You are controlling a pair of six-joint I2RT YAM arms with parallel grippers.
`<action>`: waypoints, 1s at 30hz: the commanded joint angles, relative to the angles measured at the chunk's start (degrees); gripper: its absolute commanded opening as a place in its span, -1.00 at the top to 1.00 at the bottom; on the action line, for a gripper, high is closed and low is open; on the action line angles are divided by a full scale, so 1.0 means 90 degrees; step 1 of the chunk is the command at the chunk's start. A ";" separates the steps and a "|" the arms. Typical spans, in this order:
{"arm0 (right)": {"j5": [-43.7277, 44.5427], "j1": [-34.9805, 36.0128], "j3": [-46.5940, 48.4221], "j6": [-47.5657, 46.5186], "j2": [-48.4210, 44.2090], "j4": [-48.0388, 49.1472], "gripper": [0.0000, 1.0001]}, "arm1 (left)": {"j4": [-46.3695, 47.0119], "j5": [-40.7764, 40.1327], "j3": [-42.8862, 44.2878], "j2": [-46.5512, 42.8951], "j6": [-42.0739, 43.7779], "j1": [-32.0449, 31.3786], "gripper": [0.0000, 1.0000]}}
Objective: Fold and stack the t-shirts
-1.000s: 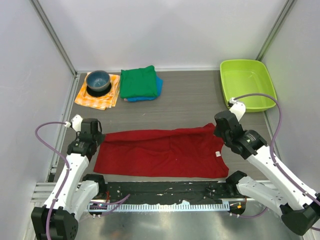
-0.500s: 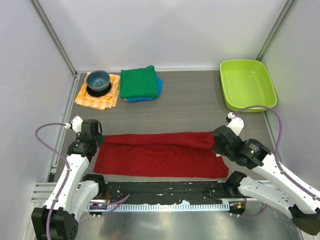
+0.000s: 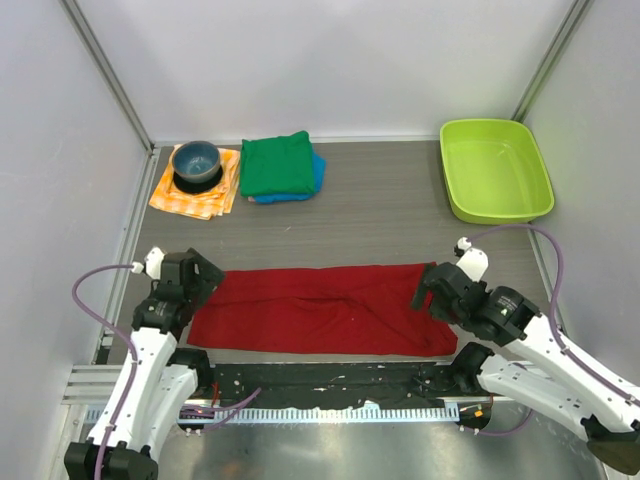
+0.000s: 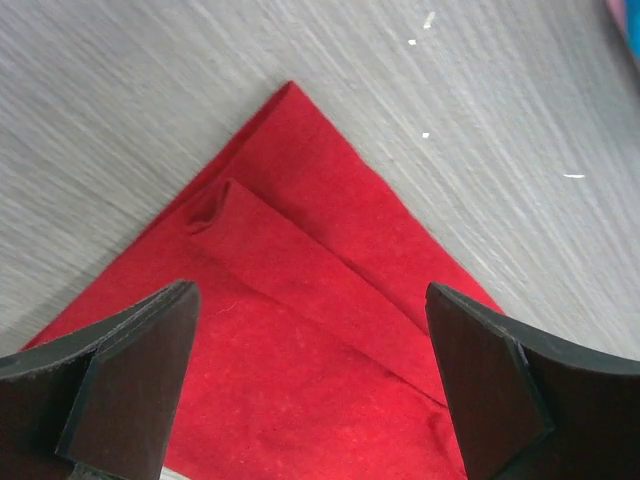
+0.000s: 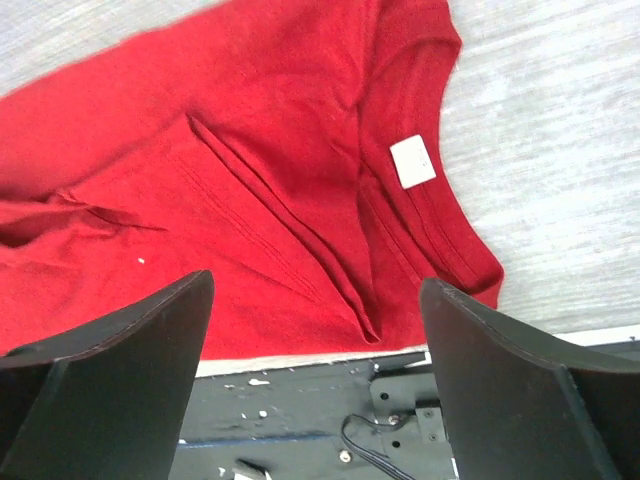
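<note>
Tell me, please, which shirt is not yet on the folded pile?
The red shirt, a long strip at the front; the green shirt sits folded on the blue shirt at the back.

Dark red cotton t-shirt [image 3: 320,310]: folded lengthwise into a long band, lying flat and crosswise near the front of the grey tabletop [image 3: 400,210].
Collar end: at the right, with the small white label [image 5: 413,161] facing up.
Bright green cotton t-shirt [image 3: 277,163]: folded into a compact rectangle at the back, left of centre, stacked on the blue one.
Blue cotton t-shirt [image 3: 317,172]: folded underneath, only its right and near edges showing.
</note>
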 commanded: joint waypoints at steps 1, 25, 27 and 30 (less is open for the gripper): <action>0.0555 0.0028 0.0660 -0.0592 0.0666 0.0861 -0.87 | 0.0599 0.0483 0.0142 -0.0153 -0.0186 -0.0022 -0.99; -0.0167 -0.1017 -0.0061 -0.1679 0.4252 0.5109 -0.99 | 0.2172 0.0961 0.1442 0.4816 0.0635 -0.0793 -0.99; -0.0332 -0.1153 -0.0150 -0.1660 0.4369 0.5315 -0.99 | 0.2309 0.0991 0.1316 0.4984 0.0616 -0.0812 -0.99; -0.0479 -0.1271 -0.0267 -0.1669 0.4516 0.5530 -0.99 | 0.2455 0.1030 0.1208 0.5247 0.0616 -0.0832 -1.00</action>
